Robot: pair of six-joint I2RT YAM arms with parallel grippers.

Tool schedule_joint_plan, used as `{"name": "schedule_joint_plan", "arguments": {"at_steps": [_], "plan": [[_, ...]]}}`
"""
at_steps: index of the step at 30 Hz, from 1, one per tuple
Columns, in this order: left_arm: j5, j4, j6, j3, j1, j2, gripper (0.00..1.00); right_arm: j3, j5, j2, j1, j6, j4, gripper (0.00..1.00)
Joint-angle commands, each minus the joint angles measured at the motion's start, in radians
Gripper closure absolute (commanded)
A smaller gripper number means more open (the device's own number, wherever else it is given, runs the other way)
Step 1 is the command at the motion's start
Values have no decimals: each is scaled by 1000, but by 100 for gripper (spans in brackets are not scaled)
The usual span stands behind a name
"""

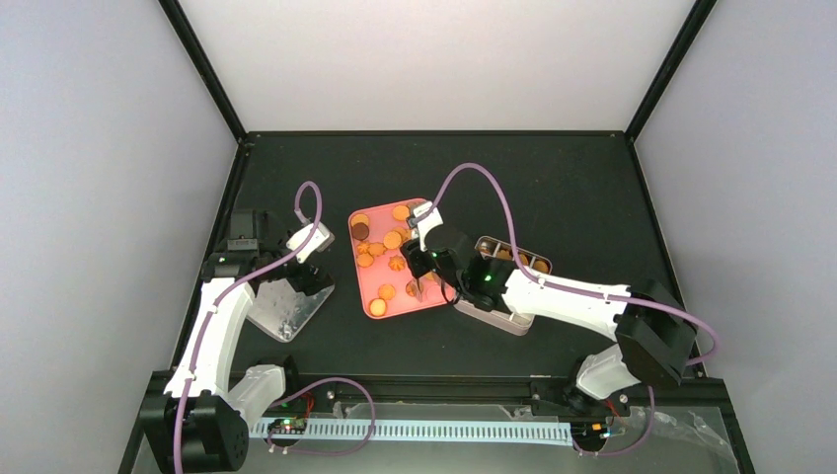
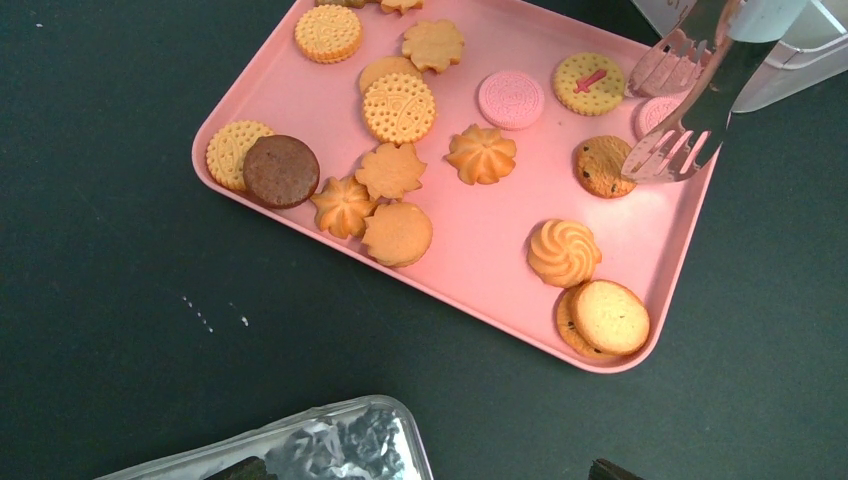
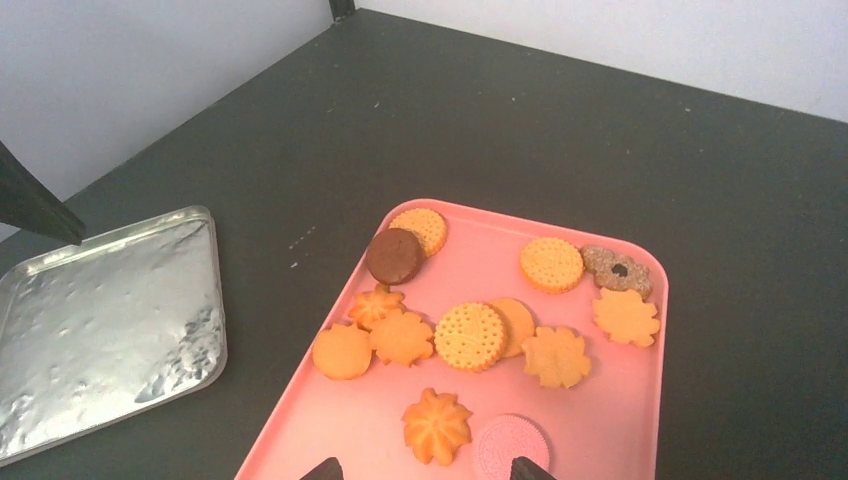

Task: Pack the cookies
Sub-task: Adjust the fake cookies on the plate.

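Observation:
The cookies (image 2: pixel 400 108) are mostly orange and golden discs, plus a dark brown one and pink ones. They lie spread over a pink tray (image 2: pixel 480 250) in the middle of the table. In the top view my right gripper (image 1: pixel 426 262) hangs over the tray's right side. It holds metal tongs (image 2: pixel 690 110), whose forked tips stand apart with nothing between them, just above a chocolate-chip cookie (image 2: pixel 603 165). The right wrist view shows my right gripper (image 3: pixel 425 470) above a pink cookie (image 3: pixel 510 445), and the tongs are hidden there. My left gripper (image 1: pixel 314 276) is open, left of the tray.
A silver lid (image 1: pixel 281 314) lies flat on the table under my left gripper, and its corner shows in the left wrist view. A metal tin (image 1: pixel 503 318) with a few cookies in it sits right of the tray, partly under my right arm.

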Motion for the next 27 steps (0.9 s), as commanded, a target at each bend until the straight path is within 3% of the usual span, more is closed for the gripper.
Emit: {"name": "schedule_joint_plan", "arguments": {"at_steps": [1, 11, 27], "plan": [[4, -22, 5, 37, 7, -5, 16, 5, 1, 21, 6, 37, 50, 56], [7, -16, 3, 29, 7, 0, 16, -11, 24, -16, 28, 16, 48, 71], [4, -22, 3, 32, 7, -6, 16, 59, 24, 31, 34, -15, 110, 71]]}}
